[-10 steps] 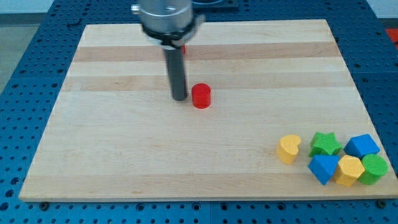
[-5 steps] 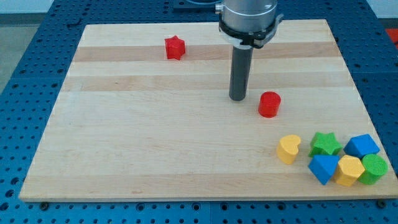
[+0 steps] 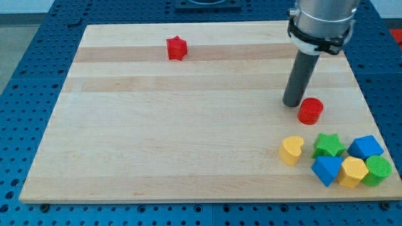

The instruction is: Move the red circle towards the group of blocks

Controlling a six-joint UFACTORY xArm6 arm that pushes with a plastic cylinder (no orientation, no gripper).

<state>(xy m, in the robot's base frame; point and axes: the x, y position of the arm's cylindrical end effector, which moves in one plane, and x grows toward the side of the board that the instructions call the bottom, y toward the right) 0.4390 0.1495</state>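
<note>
Red circle (image 3: 310,110), a short squat cylinder, sits on the board (image 3: 157,138) toward the view's right, near the group of blocks but apart from it. It looks like a small, light, rigid plastic piece with a flat base, so I judge it will slide readily on the smooth wood and may skid onward or veer off a round rod if struck off-centre. There is nothing to grasp with: the arm ends in a plain rod with no jaws, holding nothing, so contact must be a push on the cylinder's side wall. My tip (image 3: 292,103) stands just beside the circle at about its 10 o'clock, whether touching I cannot tell. That side is well placed, since the group lies toward 5 o'clock: yellow heart (image 3: 291,150) at 7, green star (image 3: 328,145) at 5, then the blue block (image 3: 365,147), a second blue block (image 3: 326,169), yellow hexagon (image 3: 353,172) and green block (image 3: 378,169) beyond. The gap ahead is open. The board's right edge lies at 3 o'clock with moderate room. A red star (image 3: 177,48) sits well apart at 10 o'clock.
</note>
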